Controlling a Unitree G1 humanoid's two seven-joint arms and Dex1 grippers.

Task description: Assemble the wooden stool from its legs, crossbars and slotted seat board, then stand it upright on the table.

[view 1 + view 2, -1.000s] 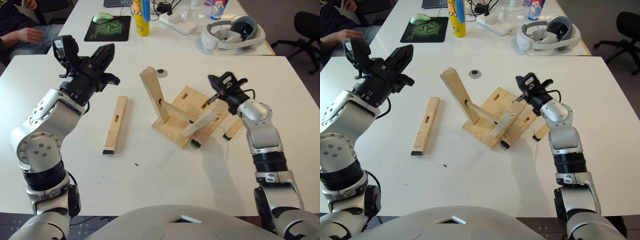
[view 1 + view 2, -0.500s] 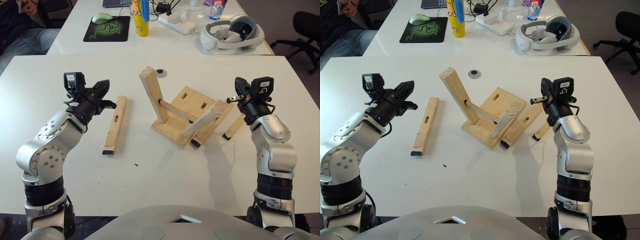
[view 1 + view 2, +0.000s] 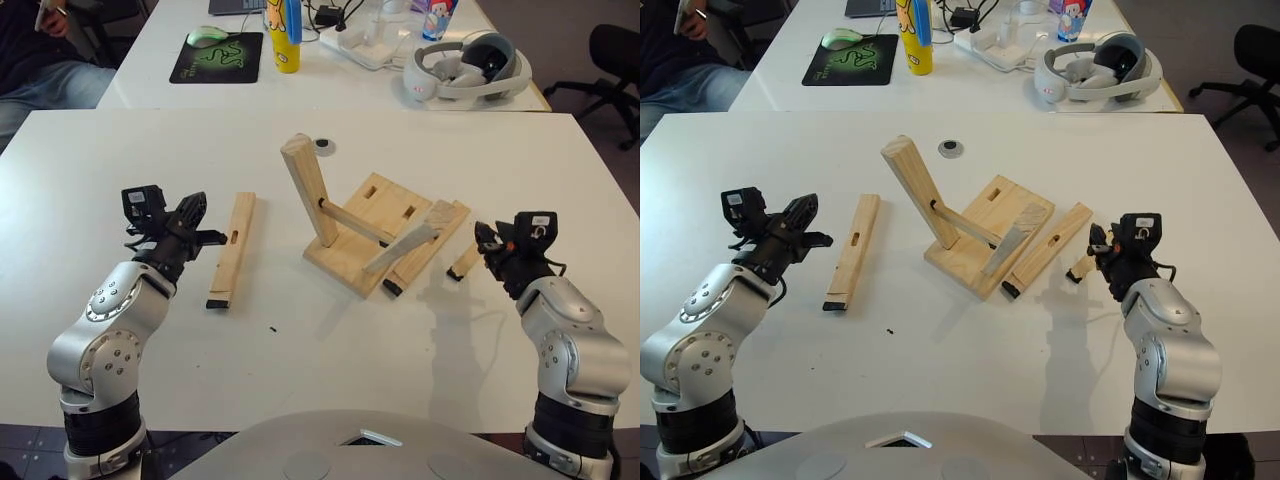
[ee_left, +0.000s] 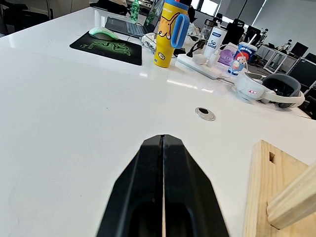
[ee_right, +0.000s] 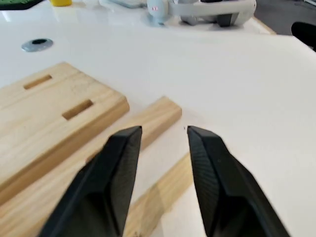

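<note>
Lying flat, loose leg (image 3: 231, 250), long axis near-to-far, darker end seemingly nearest.

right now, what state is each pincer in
Left pincer: shut, holding nothing.
Right pincer: open, empty.

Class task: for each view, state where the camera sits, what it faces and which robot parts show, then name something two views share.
Left eye view: on the head, looking down over the table at the seat board; both arms, left gripper and right gripper show.
Right eye view: same head, same scene.
Left wrist view: on the left wrist, facing the yellow bottle; shut fingers show.
Right wrist view: on the right wrist, facing the seat board; open fingers show.
Shared: both wrist views show the headset.
</note>
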